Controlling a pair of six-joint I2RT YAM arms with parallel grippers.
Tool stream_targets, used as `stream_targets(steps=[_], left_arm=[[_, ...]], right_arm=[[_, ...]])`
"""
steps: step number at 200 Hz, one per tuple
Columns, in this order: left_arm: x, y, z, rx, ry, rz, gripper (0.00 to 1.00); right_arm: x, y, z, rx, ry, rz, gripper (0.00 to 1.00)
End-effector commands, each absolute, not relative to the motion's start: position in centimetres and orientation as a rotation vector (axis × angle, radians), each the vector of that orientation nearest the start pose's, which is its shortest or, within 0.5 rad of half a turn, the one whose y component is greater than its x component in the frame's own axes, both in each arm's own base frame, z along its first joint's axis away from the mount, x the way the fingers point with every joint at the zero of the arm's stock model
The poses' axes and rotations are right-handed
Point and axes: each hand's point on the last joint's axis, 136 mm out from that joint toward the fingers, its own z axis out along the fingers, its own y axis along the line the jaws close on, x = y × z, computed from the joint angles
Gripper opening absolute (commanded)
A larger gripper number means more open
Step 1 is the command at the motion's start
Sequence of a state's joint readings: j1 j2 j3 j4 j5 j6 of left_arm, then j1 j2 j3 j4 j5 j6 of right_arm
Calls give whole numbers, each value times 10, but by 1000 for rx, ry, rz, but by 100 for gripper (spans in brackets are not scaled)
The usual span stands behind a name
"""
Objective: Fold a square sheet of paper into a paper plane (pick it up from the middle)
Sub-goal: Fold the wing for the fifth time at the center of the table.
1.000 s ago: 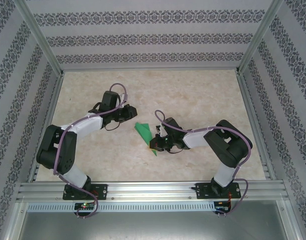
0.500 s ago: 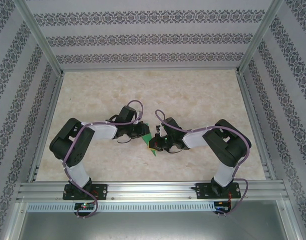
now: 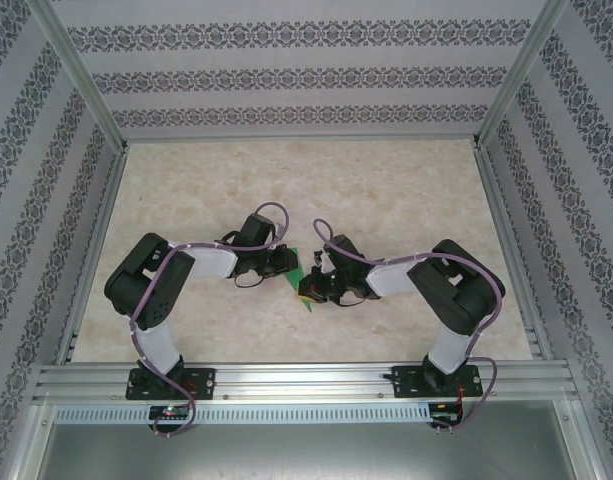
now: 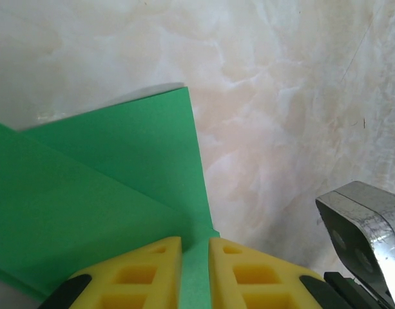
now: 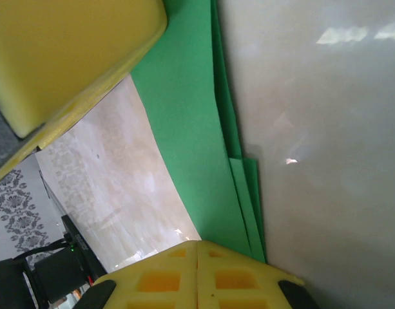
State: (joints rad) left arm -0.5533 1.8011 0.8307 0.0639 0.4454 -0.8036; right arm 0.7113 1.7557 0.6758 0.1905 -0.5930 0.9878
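Note:
The bright green sheet of paper (image 3: 306, 303) lies on the table, folded into a narrow, pointed, layered paper plane shape. My left gripper (image 3: 289, 264) is at its far end. In the left wrist view its yellow fingertips (image 4: 152, 267) rest on the paper (image 4: 107, 180), and green shows through the narrow gap between them at the left gripper (image 4: 195, 248). My right gripper (image 3: 308, 287) is at the near right side. In the right wrist view the right gripper (image 5: 197, 248) is shut, fingers touching, with the stacked paper edges (image 5: 191, 129) running under its right finger.
The marbled beige table (image 3: 406, 190) is bare around the paper. Patterned walls and metal rails (image 3: 506, 250) enclose it. The two grippers are very close: a left finger (image 5: 68, 51) looms in the right wrist view, and grey metal of the right gripper (image 4: 365, 225) shows in the left wrist view.
My left arm has swung in from the back left and brought its gripper down onto the far end of the paper. The right gripper has stayed in place on the paper.

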Motion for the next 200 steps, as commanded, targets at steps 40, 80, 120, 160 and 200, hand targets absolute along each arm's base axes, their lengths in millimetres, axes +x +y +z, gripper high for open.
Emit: stream_targets(steps=[40,80,120,160,200], left_arm=[[302,-266,-4,-123,2780,-921,20],[303,-262,-7,-138,2796,-875,19],[301,-258,-15,-164,2815,-852,18],[300,-258,-21,-178,2831,-849,17],[301,-260,-20,-172,2830,-868,17]], right_arm=[[233,327,24,89,2847,1306,8],[205,309,-13,124,2985,1196,8],[183,289,-14,110,3010,1163,9],[164,281,-9,87,3026,1203,10],[148,266,-16,101,3068,1144,10]])
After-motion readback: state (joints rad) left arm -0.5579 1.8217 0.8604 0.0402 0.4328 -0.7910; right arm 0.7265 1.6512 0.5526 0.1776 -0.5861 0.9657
